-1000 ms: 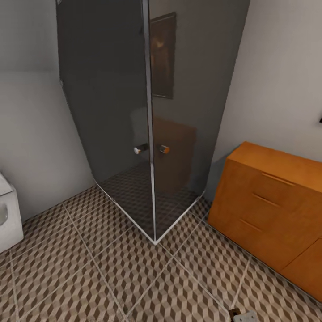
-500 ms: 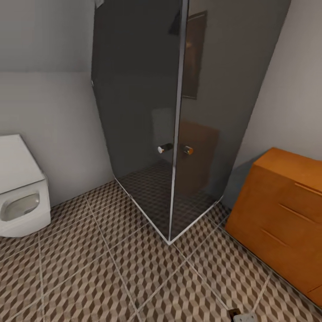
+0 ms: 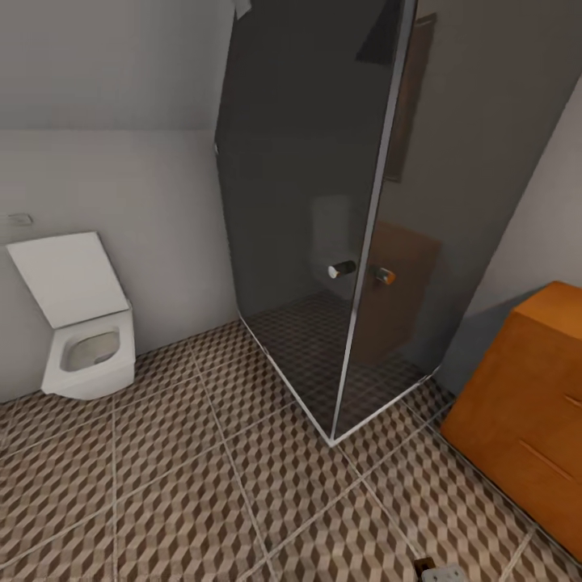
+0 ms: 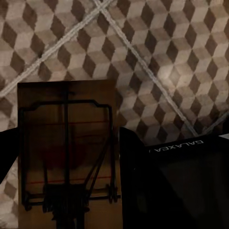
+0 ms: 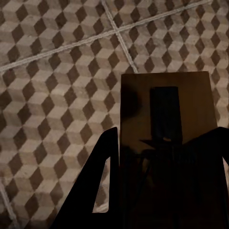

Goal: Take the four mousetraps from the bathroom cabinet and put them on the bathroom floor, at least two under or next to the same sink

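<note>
Transit stage. We carry one mousetrap point(image 4: 67, 157) clamped between the left gripper point(image 4: 71, 191) fingers and a second mousetrap point(image 5: 164, 143) clamped in the right gripper point(image 5: 164, 191), both held above the bathroom floor point(image 3: 162, 485). Ahead at twelve o'clock stands the shower enclosure point(image 3: 339, 202); a toilet point(image 3: 85, 339) at nine o'clock; an orange cabinet point(image 3: 525, 412) at four o'clock. We judge the next move: find the sink, then lower both traps beside it.
</note>
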Robot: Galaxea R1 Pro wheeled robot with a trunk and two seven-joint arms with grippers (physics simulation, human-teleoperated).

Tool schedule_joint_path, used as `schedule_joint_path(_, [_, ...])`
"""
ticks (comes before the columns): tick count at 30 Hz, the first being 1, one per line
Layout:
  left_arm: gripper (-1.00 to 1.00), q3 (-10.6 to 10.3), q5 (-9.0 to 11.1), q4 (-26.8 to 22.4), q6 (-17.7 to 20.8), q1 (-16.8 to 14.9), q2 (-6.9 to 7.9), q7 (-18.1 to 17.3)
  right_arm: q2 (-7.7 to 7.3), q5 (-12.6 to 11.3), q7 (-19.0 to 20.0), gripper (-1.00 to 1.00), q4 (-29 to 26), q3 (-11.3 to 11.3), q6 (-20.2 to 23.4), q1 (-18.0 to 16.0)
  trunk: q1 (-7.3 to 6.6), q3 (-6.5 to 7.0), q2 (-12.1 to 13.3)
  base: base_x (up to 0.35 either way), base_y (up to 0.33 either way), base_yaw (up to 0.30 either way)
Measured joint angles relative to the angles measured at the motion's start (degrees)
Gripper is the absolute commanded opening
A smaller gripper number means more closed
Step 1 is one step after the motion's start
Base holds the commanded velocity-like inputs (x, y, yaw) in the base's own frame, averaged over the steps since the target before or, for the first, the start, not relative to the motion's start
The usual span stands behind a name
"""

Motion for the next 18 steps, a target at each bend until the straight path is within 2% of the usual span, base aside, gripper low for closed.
schedule_joint_path(5, [-1.0, 0.12, 0.2, 2.17, -0.01, -0.01, 0.06, 0.2, 0.0, 0.0, -0.01, -1.0, 0.04, 0.0, 0.0, 0.0, 0.0, 0.0, 0.0, 0.0, 0.0, 0.213])
schedule_joint_path(12, [-1.0, 0.34, 3.14, 4.03, 0.0, -0.02, 0.24, 0.31, 0.15, 0.03, -0.36, -1.0, 4.52, -0.08, 0.22, 0.0, 0.0, 0.0, 0.0, 0.0, 0.0, 0.021])
schedule_joint_path(18, [-1.0, 0.34, 3.5, 4.05, 0.0, -0.04, 0.23, 0.32, 0.56, 0.18, -0.3, -1.0, 4.92, 0.0, -0.04, 0.0, 0.0, 0.0, 0.0, 0.0, 0.0, 0.018])
